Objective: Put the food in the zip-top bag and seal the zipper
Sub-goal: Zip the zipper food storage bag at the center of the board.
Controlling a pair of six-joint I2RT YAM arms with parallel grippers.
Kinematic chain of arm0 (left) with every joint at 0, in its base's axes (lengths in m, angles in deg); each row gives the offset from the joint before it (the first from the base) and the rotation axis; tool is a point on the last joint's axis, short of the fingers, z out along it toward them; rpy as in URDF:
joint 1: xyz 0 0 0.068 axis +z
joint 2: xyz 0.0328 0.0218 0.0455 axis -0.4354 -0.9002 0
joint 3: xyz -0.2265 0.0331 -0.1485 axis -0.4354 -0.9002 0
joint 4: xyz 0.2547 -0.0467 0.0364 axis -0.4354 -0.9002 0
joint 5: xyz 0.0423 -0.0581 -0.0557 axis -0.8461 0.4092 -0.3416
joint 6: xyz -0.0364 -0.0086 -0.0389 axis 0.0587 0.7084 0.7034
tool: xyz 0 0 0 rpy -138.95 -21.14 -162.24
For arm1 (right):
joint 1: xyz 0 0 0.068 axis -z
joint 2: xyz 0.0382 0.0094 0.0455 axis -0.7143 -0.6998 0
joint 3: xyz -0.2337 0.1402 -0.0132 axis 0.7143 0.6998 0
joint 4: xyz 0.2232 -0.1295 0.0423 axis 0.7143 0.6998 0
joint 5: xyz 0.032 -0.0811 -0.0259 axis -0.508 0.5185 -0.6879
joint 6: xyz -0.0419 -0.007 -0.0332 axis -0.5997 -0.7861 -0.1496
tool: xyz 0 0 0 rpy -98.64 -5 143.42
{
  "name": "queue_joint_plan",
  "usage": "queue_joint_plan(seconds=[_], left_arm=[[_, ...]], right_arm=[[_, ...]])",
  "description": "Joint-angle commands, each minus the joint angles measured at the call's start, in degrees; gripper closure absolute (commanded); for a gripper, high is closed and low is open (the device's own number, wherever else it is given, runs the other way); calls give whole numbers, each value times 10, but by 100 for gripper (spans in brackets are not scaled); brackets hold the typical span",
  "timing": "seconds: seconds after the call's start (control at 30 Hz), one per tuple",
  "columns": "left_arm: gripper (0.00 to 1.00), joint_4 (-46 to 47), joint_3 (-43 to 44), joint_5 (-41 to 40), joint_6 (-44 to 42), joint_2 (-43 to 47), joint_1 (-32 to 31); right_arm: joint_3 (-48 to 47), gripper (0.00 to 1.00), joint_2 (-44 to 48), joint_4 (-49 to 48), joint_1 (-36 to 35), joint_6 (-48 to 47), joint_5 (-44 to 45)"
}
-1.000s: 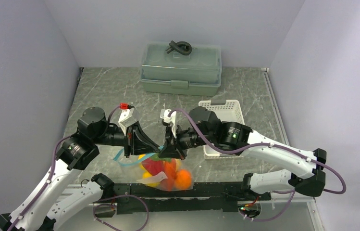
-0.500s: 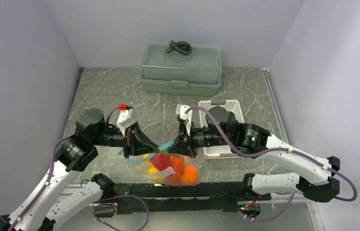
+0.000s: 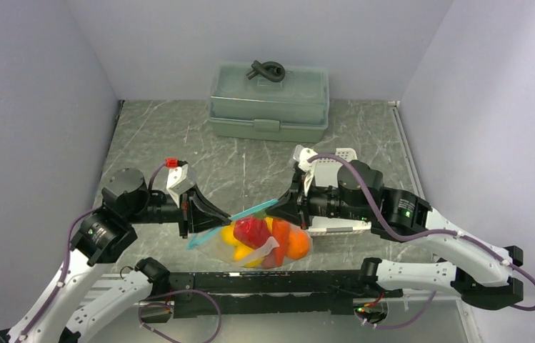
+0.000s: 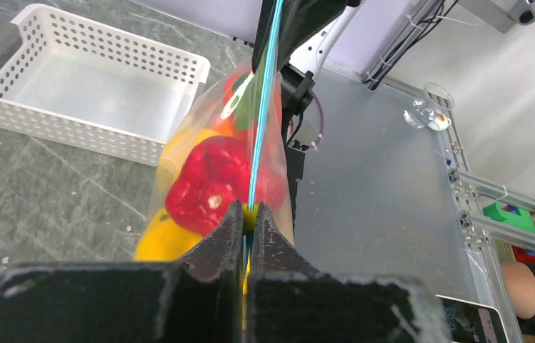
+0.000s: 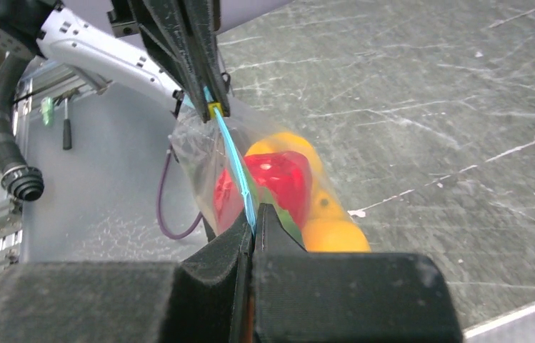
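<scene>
The clear zip-top bag (image 3: 227, 246) hangs stretched between my two grippers near the table's front edge. It holds the food: a red piece (image 3: 251, 230), yellow pieces (image 3: 239, 251) and orange ones (image 3: 298, 243). The teal-blue zipper (image 3: 250, 213) runs taut between the grippers. My left gripper (image 4: 250, 211) is shut on the zipper at a small yellow slider (image 4: 251, 216), with the red piece (image 4: 211, 179) just beyond its tips. At the strip's other end, my right gripper (image 5: 253, 214) is shut on the zipper (image 5: 232, 153). The left gripper (image 3: 224, 218) and right gripper (image 3: 280, 206) face each other.
A white lattice basket (image 3: 341, 153), seemingly empty (image 4: 93, 78), lies mostly hidden under the right arm. A grey-green lidded box (image 3: 268, 100) stands at the back. Walls close in on the left, the right and behind. A metal frame (image 3: 278, 282) runs along the front edge.
My right gripper has pulled the zipper to the right, away from the left one, drawing the strip out long and taut. The bag of food swung rightward. The left arm drew back slightly left.
</scene>
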Motion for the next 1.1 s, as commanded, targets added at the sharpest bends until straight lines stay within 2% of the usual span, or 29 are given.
queue_joint_plan(seconds=[0.0, 1.07], left_arm=[[100, -59, 22, -31, -10, 21, 0], [100, -202, 42, -223, 9, 110, 0]], right_arm=[[-12, 100, 38, -33, 9, 18, 84], [3, 100, 101, -51, 9, 33, 322]])
